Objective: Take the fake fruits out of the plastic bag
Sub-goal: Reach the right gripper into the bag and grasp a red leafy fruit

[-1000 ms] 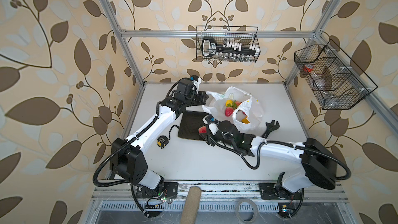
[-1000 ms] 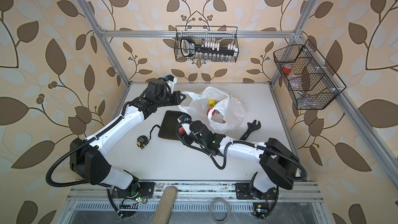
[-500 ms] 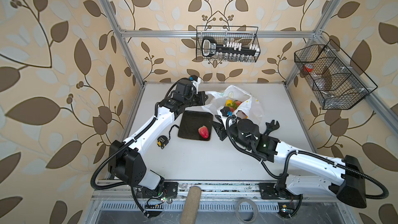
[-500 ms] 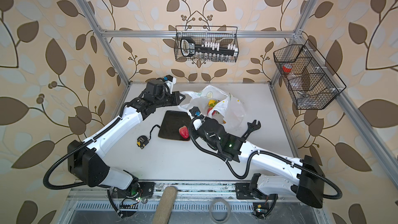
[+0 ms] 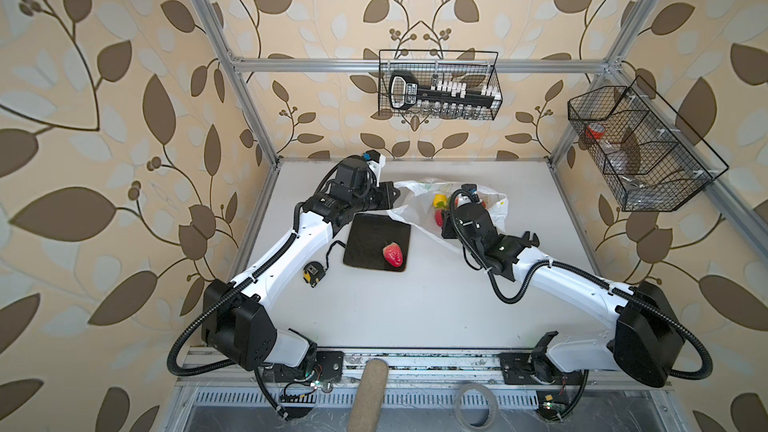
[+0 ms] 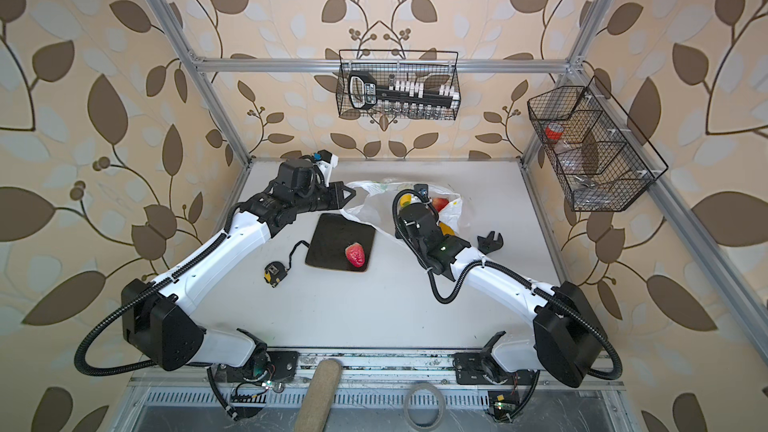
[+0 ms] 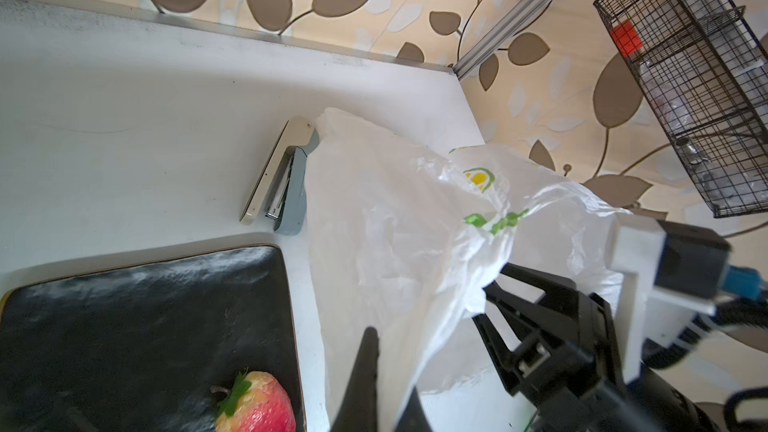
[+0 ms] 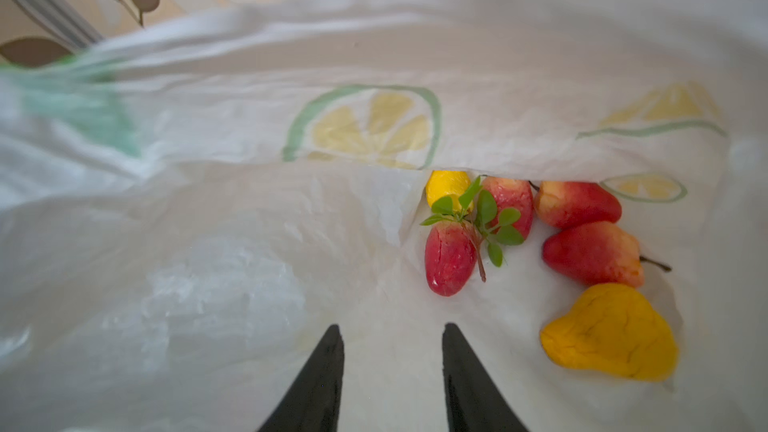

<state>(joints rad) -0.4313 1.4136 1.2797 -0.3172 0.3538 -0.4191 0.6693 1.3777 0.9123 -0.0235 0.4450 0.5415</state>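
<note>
Change: strawberry now lies alone on plate, centre of both top views. Right end effector has left it and is now inside bag mouth, upper middle of frame, spread, empty. Left end effector pinches bag rim. Six fruits visible in bag. Judgement: one out, next pick starting.

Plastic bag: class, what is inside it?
Six fake fruits show, four reddish, two yellow, plus the right gripper with open jaws. The plastic bag's upper fold hides anything deeper.
</note>
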